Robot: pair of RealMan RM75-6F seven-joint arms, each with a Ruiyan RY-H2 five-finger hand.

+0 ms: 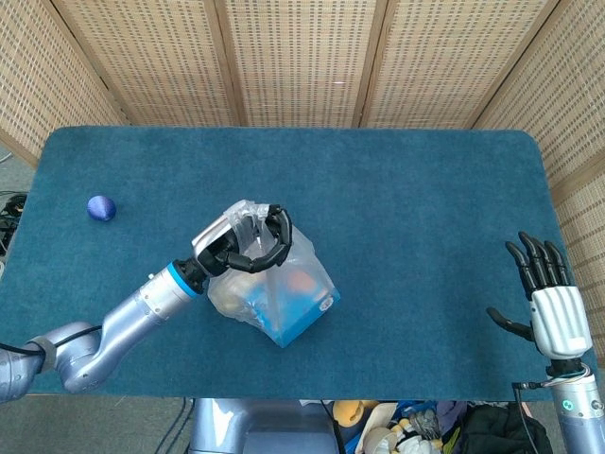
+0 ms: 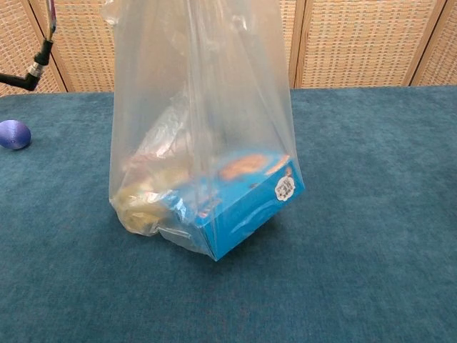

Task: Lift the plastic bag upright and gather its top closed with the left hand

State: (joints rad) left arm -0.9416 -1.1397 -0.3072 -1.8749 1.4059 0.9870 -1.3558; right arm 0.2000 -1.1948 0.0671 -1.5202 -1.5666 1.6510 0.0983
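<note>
The clear plastic bag (image 1: 284, 288) (image 2: 200, 128) stands upright near the table's middle, with a blue box (image 2: 243, 204) and a yellowish item (image 2: 146, 200) inside. My left hand (image 1: 244, 241) grips the bag's gathered top, fingers curled around the plastic; the chest view cuts this hand off above its top edge. The bag's blue box looks tilted, one corner raised off the cloth. My right hand (image 1: 553, 307) hangs at the table's front right corner, fingers spread, holding nothing.
A small blue ball (image 1: 101, 207) (image 2: 14, 133) lies at the far left of the blue cloth-covered table (image 1: 425, 218). A black cable (image 2: 28, 71) from my left arm shows at the chest view's upper left. Wicker screens stand behind the table.
</note>
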